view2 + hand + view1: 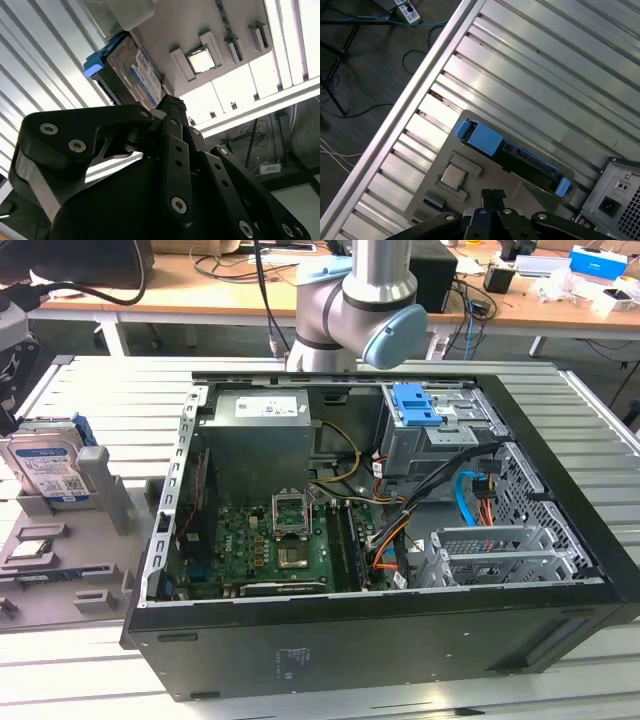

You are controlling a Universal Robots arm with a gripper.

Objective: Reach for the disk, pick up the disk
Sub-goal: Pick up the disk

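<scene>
Standing on edge in its holder, the disk leaves its faces free for the narrow, empty end effector.

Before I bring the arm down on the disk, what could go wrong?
The jaws look closed on the gripper; unopened, they would strike the disk instead of straddling it. The disk stands on edge in the grey tray, so a sideways nudge may tip or jam it. A processor chip lies close by; an off-line descent could hit it.
</scene>
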